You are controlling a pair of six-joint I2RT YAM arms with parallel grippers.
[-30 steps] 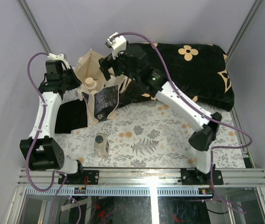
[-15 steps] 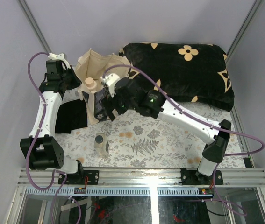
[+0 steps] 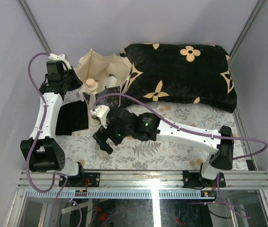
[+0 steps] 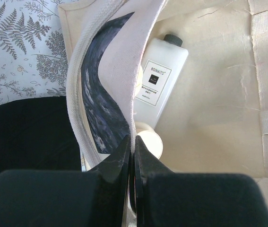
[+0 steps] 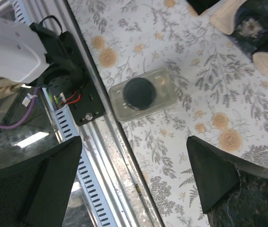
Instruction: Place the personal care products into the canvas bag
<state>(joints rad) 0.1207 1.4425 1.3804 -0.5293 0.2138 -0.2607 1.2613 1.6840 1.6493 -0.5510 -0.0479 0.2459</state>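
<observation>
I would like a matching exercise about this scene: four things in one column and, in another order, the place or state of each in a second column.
Column one:
1. white bottle
2. squarish bottle
3. left end effector
4. right end effector

Column two:
A. open, holding nothing
B. lying inside the canvas bag
C. shut on the bag's rim
D. upright on the table, outside the bag

Pairs: 1-B, 2-D, 3-C, 4-A.

I log left arm and right arm: white link shells, black joint housings, black base blocks. Left claw and right claw: plain black fingers. One purple cable loops along each arm; I see a green light on the right one.
</observation>
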